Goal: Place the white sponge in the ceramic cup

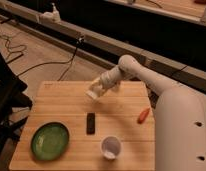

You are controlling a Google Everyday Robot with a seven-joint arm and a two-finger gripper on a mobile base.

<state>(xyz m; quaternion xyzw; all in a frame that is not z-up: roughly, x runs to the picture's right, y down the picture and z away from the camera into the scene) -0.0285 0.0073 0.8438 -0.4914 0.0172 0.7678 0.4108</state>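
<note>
Trouble from here lies mostly in the carry and the drop. Your gripper (98, 90) hangs above the far half of the wooden table (55, 96), closed on what looks like the white sponge (93, 94). Both are pale and run together at that spot, so I can't say how much of the pad sits between the fingers. If the hold is only on a corner, the soft pad could sag or slip out on the way across.

The ceramic cup (111, 147) stands upright near the front edge of the table, well apart from the gripper. A dark flat bar (90, 123) lies between the two, slightly to one side of the straight path. Travel low and you may clip it.

The sponge looks about as wide as the cup's mouth, so a flat release could leave it bridging the rim or sliding off onto the wood. Come down off-centre and you could knock the light cup, which has little table left in front of it.

The green plate (49, 141) sits well to one side of the cup and the orange object (143, 115) on the other; neither should interfere unless the approach drifts wide.
</note>
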